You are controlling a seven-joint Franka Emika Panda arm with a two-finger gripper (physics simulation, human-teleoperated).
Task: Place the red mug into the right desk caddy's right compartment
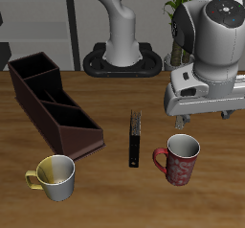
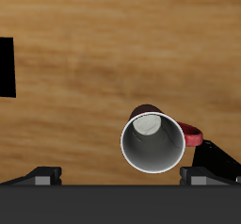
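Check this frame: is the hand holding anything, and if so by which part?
Nothing is held. The hand hovers above the red mug, which stands upright on the table; in the wrist view its fingers sit clear of the mug's rim.

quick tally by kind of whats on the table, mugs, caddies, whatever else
mugs: 2, the red mug and the pale yellow mug
desk caddies: 1, the right desk caddy
flat black upright items: 1, the black object
partly seen black items: 1, at the wrist view's left edge
total: at least 5

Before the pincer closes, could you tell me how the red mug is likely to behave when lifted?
The red mug looks rigid and stands upright, probably stable. Its smooth round wall may slip. Its loop handle could swing it off-centre.
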